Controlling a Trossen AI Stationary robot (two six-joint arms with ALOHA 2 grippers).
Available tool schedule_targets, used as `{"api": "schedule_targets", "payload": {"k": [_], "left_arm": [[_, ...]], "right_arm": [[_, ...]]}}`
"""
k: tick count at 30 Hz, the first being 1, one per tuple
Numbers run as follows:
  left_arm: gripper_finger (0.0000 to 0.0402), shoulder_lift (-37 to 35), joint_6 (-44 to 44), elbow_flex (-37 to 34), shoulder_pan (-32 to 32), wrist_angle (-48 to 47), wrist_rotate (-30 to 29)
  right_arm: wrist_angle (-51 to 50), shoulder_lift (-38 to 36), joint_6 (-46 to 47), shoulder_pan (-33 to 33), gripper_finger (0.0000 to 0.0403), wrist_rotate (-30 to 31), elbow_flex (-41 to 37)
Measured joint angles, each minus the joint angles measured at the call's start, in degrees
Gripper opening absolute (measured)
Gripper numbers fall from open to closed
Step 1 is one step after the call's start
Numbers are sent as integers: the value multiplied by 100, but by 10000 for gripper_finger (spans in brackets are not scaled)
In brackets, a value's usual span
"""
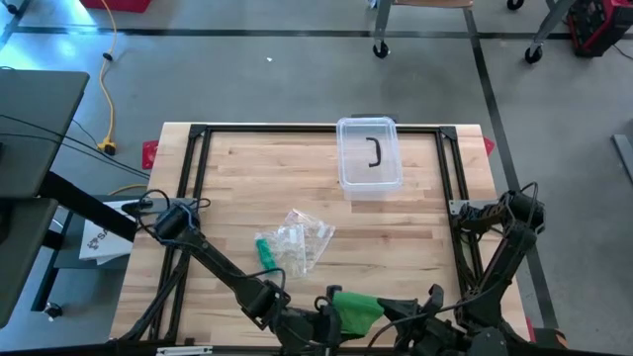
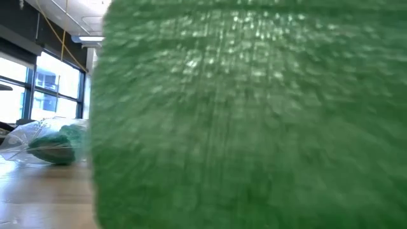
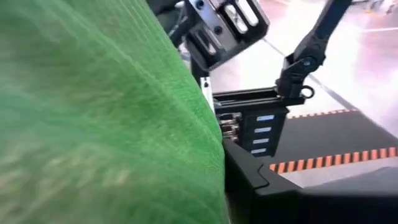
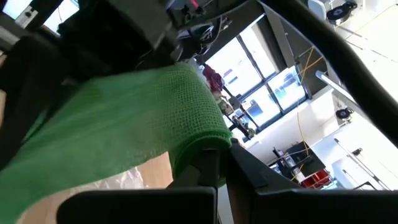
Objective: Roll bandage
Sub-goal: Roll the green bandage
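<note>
From the high view: a green woven bandage (image 1: 354, 308) at the near edge of the light wooden worktop (image 1: 415, 227), stretched between the left end effector (image 1: 324, 321) and the right end effector (image 1: 407, 318), both clamped shut on the cloth. Farther back on the worktop, a crumpled clear plastic wrapper (image 1: 300, 240) with a second green roll (image 1: 266, 253) at its edge, and beyond that a clear plastic lidded box (image 1: 370, 155) with a dark handle. Low view: almost wholly filled by the bandage weave (image 2: 254, 114), the wrapper and roll (image 2: 51, 143), worktop, windows and ceiling visible past its side, neither end effector seen. Left wrist view: green cloth (image 3: 99, 118) close up, the other arm's dark housing behind. Right wrist view: rolled-up end of the bandage held at the tips of the dark fingers (image 4: 208, 168), windows beyond.
</note>
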Motion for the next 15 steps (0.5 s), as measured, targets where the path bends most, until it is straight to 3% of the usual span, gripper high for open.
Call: {"api": "schedule_targets", "payload": {"k": [8, 15], "left_arm": [[0, 291, -39, 0, 76, 338, 339], [0, 267, 283, 0, 70, 313, -394]], "right_arm": [[-18, 0, -3, 0, 0, 52, -4], [7, 0, 74, 0, 0, 55, -4]]}}
